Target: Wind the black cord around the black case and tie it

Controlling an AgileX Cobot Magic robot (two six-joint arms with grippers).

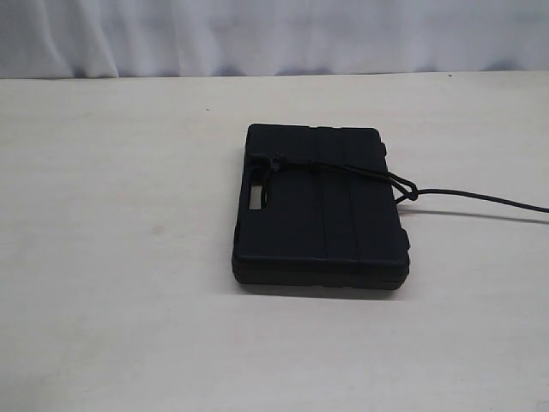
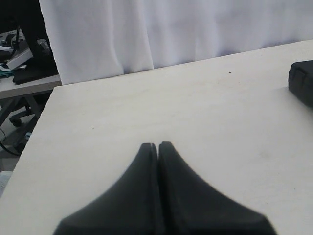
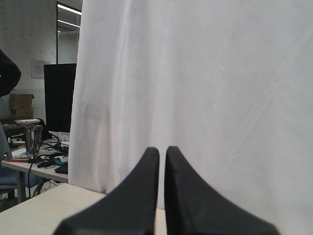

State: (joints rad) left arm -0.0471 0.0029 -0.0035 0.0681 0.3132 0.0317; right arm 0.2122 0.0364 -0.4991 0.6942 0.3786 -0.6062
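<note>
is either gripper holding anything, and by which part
Nothing is held. Left gripper and right gripper are both shut and empty; the black cord lies across the black case, untouched.

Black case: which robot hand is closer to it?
Probably left. The left gripper hangs over the table with the black case at its view's edge; the right gripper faces only the curtain.

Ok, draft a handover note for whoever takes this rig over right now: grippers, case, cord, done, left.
Left gripper: shut, empty, over the table, clear of the black case.
Right gripper: shut, empty, facing the curtain.
The black case lies flat mid-table; the black cord crosses its lid, looped at the right edge, tail trailing right.
Done: wrap appears in place.
Left: confirm the tie holds; tightness cannot be judged.
</note>
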